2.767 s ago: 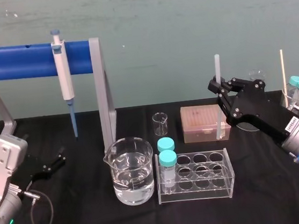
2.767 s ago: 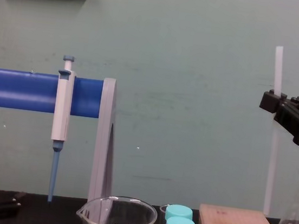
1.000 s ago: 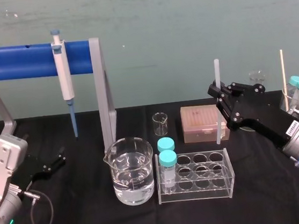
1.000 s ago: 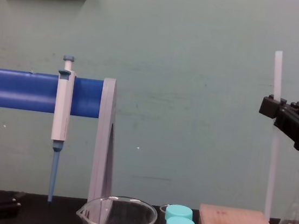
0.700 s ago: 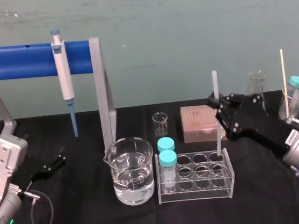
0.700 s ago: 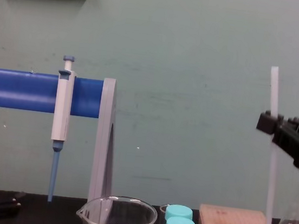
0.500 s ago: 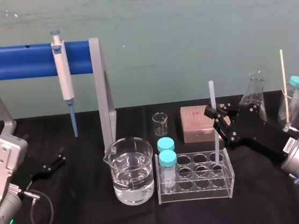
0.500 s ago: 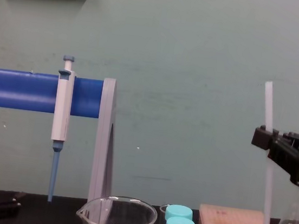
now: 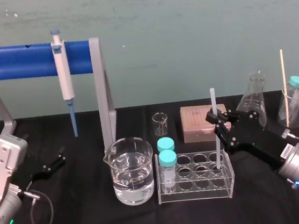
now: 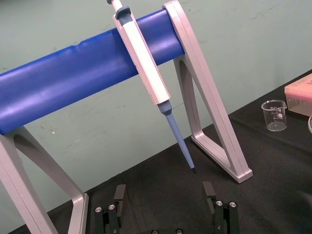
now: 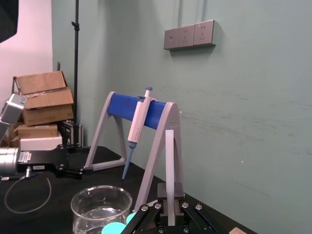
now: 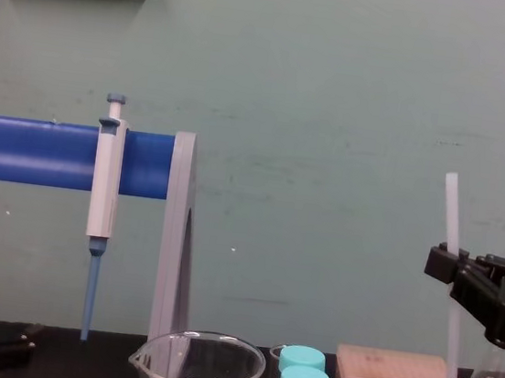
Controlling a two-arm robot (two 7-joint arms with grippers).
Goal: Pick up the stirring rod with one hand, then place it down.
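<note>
White translucent stirring rod (image 9: 212, 100) stands upright, clenched by the right claw (image 9: 216, 120), its lower end seemingly inside 1 right-hand well of the clear tube rack (image 9: 196, 191). It is held vertical, likely for standing it there. The left claw (image 9: 57, 159) rests released on the desk (image 9: 97, 220).

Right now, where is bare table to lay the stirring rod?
Bare cloth lies before the beaker and tube rack, and between the beaker and the parked left gripper. Crowded behind the rack: right gripper holding stirring rod, tip box, flask.
</note>
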